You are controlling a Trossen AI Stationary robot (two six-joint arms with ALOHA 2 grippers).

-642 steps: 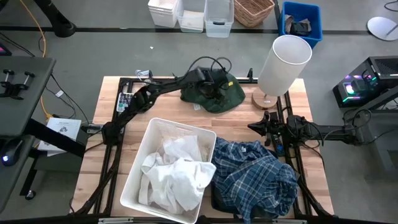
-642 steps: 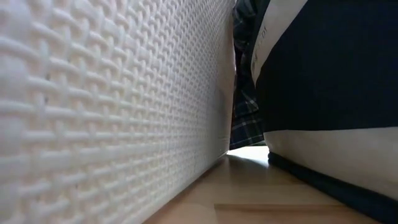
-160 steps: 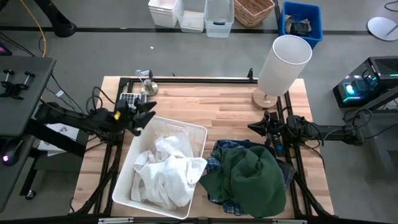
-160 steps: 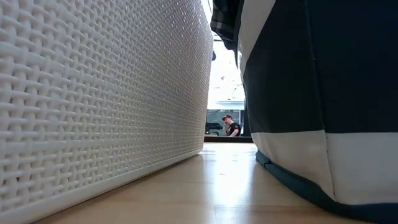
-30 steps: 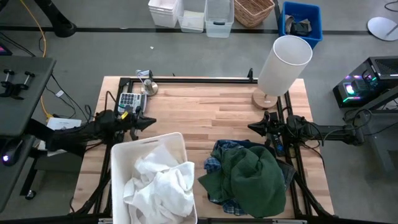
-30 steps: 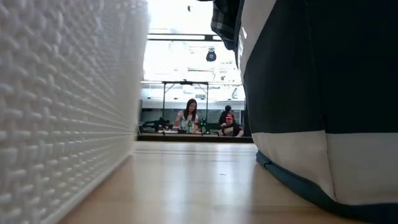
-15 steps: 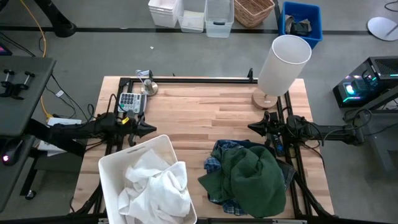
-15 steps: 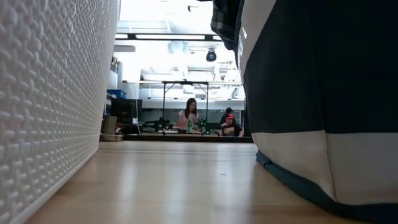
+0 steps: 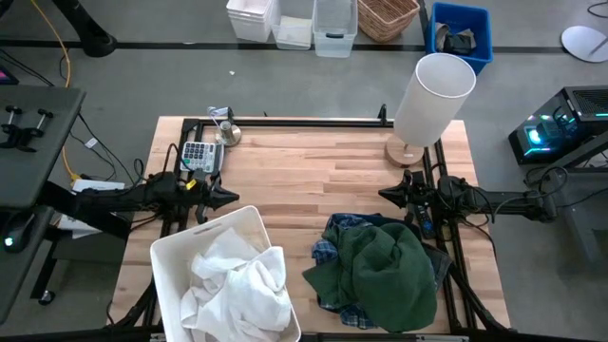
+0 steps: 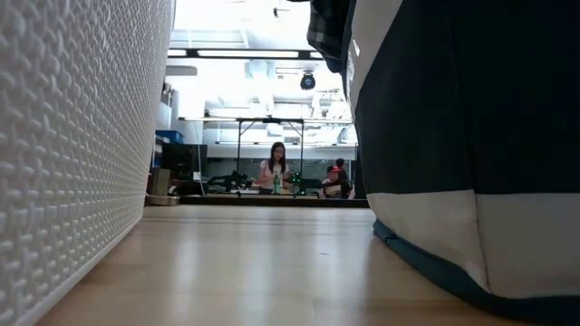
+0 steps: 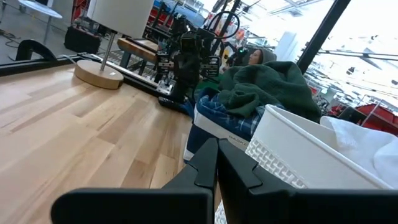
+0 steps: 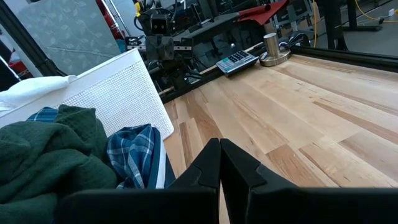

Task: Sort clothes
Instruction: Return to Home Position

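White woven plastic bin ended up skewed, apart from the navy fabric bin, unmoved for the last half second. White garments sit inside it. Dark green garment lies over the blue-and-white plaid shirt, to the bin's right. Left gripper is just past its far rim and right gripper well to its right, both pinched closed and empty. Sorting looks done.

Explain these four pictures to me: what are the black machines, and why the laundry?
The black machines are two robot arms at a wooden table. One camera looks straight down, one sits at table height between the bins, and one rides on each wrist. The left gripper and right gripper are both shut, holding nothing. White clothes fill the white bin; a green garment lies over a plaid shirt in the navy bin. A lamp and a calculator stand near the far edge.
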